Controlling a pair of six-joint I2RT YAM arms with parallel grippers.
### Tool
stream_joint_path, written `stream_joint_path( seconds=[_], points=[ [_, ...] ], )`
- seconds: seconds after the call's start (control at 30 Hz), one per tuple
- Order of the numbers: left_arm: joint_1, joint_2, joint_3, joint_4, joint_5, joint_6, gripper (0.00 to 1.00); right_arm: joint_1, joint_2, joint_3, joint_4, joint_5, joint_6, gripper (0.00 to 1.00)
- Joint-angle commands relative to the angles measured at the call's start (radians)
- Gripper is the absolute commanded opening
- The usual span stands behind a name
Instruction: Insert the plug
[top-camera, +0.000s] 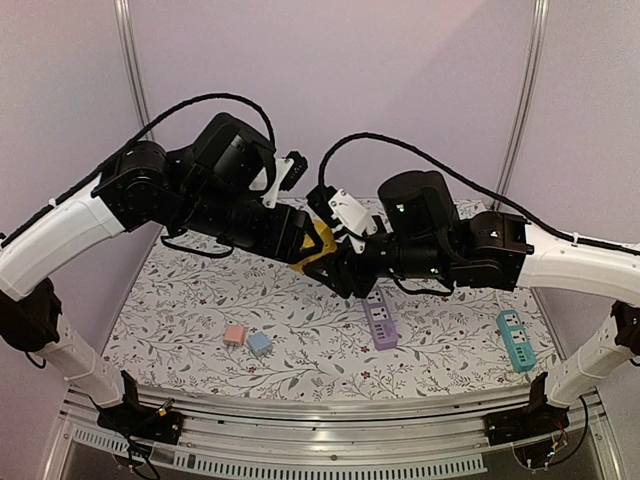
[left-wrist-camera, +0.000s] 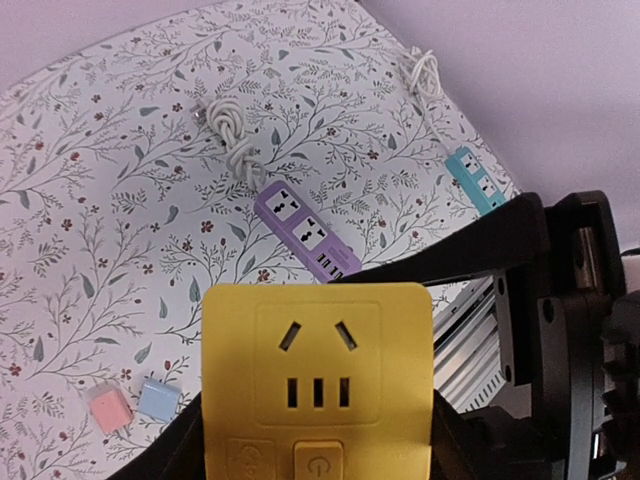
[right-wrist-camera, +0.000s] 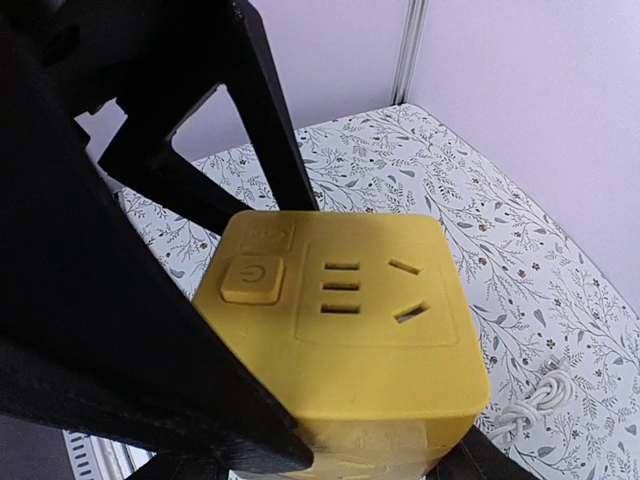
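Observation:
The plug is a yellow cube (top-camera: 316, 246) with socket slots and a power button on one face; it hangs above the middle of the table, and its prongs are hidden. My left gripper (top-camera: 303, 238) comes in from the left and my right gripper (top-camera: 338, 264) from the right. In the left wrist view the cube (left-wrist-camera: 318, 370) sits between the left gripper's (left-wrist-camera: 318, 445) black fingers (left-wrist-camera: 165, 455), which press its two sides. Seen from the right wrist, the cube (right-wrist-camera: 340, 310) is clamped low down in the right gripper (right-wrist-camera: 385, 450). A purple power strip (top-camera: 381, 322) lies just below them.
A teal power strip (top-camera: 515, 338) lies at the right edge of the flowered tablecloth (top-camera: 200, 300). A small pink block (top-camera: 235, 334) and a small blue block (top-camera: 259, 343) sit near the front left. Coiled white cords (left-wrist-camera: 230, 130) trail from the strips toward the back.

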Motion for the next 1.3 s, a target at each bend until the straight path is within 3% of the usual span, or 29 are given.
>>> stream_joint_path(
  seconds=[0.0, 0.07, 0.17, 0.2, 0.27, 0.3, 0.67, 0.87, 1.03, 1.27],
  points=[
    [0.023, -0.047, -0.026, 0.037, -0.027, 0.002, 0.31, 0.012, -0.01, 0.024, 0.032, -0.006, 0.021, 0.22],
    [0.024, -0.057, -0.033, 0.039, -0.026, 0.001, 0.25, 0.013, -0.002, 0.034, 0.022, 0.001, 0.035, 0.32],
    [0.028, -0.077, -0.049, 0.047, -0.027, -0.003, 0.21, 0.013, 0.004, 0.027, 0.019, 0.042, 0.067, 0.65],
    [0.03, -0.083, -0.053, 0.05, -0.025, -0.003, 0.2, 0.012, -0.002, 0.017, 0.025, 0.054, 0.088, 0.71],
    [0.034, -0.094, -0.061, 0.054, -0.022, -0.004, 0.19, 0.013, -0.016, -0.009, 0.04, 0.083, 0.112, 0.96],
    [0.036, -0.098, -0.066, 0.055, -0.02, -0.005, 0.19, 0.013, -0.028, -0.028, 0.05, 0.092, 0.129, 0.98],
    [0.07, -0.161, -0.166, 0.144, 0.073, 0.032, 0.2, 0.012, -0.147, -0.142, 0.054, 0.202, 0.237, 0.99],
    [0.17, -0.17, -0.268, 0.354, 0.456, 0.059, 0.21, 0.005, -0.199, -0.135, -0.108, 0.386, 0.397, 0.99],
    [0.266, -0.168, -0.404, 0.678, 0.732, -0.012, 0.22, -0.069, -0.295, -0.192, -0.174, 0.3, 0.529, 0.99],
    [0.281, -0.025, -0.281, 0.621, 0.667, 0.117, 0.21, -0.174, -0.423, -0.278, -0.247, 0.25, 0.605, 0.99]
  ],
)
